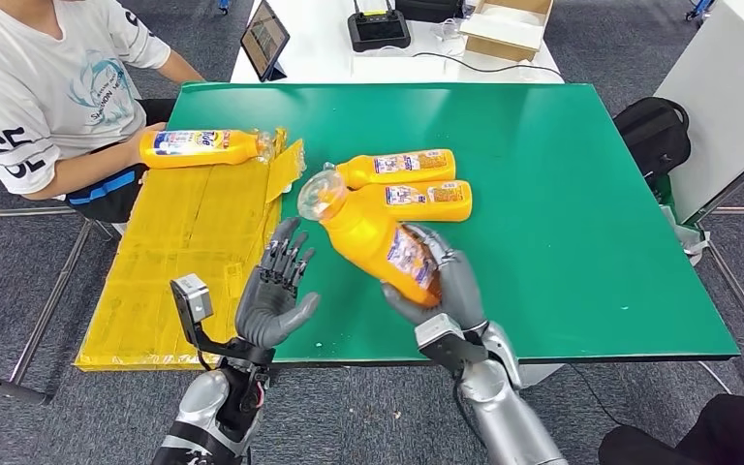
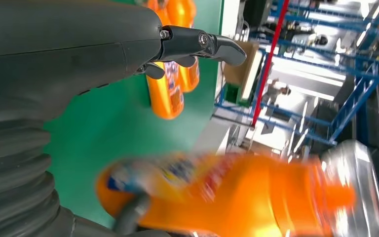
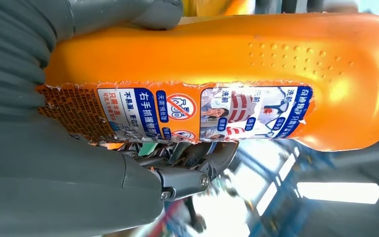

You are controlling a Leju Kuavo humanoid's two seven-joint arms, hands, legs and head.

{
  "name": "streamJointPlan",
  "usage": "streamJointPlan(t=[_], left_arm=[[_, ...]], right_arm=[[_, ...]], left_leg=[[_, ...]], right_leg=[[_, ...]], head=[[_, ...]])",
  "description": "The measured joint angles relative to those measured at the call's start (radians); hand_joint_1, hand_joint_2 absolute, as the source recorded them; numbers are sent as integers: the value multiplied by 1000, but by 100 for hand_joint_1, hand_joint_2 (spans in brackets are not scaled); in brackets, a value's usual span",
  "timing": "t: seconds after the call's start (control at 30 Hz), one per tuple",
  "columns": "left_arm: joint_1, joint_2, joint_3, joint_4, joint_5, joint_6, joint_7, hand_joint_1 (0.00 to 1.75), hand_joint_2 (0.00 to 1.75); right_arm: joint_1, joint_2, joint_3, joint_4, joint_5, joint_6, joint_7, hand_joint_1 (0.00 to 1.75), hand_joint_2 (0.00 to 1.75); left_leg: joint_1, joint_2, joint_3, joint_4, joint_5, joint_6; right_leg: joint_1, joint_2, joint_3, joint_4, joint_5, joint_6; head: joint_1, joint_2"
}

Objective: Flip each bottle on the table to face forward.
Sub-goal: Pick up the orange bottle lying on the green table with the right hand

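My right hand (image 1: 450,283) grips an orange bottle (image 1: 373,234) by its lower body, lifted off the green table (image 1: 562,194) and tilted, clear cap up and to the left. Its back label (image 3: 177,111) faces the right wrist camera. My left hand (image 1: 276,291) is open beside it, fingers spread upward, a short gap from the bottle; the left wrist view has the held bottle (image 2: 237,192) blurred and close. Two more orange bottles (image 1: 402,167) (image 1: 426,199) lie side by side on the table behind. A person holds a fourth bottle (image 1: 199,147) at the far left.
Yellow cardboard (image 1: 189,252) covers the table's left part. The person (image 1: 44,87) sits at the far left corner. A white desk behind holds a tablet (image 1: 264,39), a black device (image 1: 378,27) and a box (image 1: 509,24). A black bag (image 1: 654,131) sits on the floor at right.
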Motion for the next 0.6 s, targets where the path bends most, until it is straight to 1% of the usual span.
streamJointPlan(t=[0.13, 0.23, 0.37, 0.6], left_arm=[[-6, 0, -22, 2, 0, 0, 4, 0, 175], [-10, 0, -31, 7, -6, 2, 5, 0, 175], [-13, 0, -38, 15, -16, 9, 6, 0, 175], [-14, 0, -39, 35, -35, 24, 8, 0, 175]], right_arm=[[-1, 52, 36, 90, 0, 35, -6, 175, 175], [-5, 78, 64, 140, 0, 50, -6, 175, 175], [-10, 98, 99, 186, 3, 62, -5, 175, 175], [-20, 115, 134, 234, 4, 71, 2, 175, 175]], left_leg=[[0, 0, 0, 0, 0, 0], [0, 0, 0, 0, 0, 0], [0, 0, 0, 0, 0, 0], [0, 0, 0, 0, 0, 0]], right_leg=[[0, 0, 0, 0, 0, 0], [0, 0, 0, 0, 0, 0], [0, 0, 0, 0, 0, 0], [0, 0, 0, 0, 0, 0]], head=[[0, 0], [0, 0], [0, 0], [0, 0]])
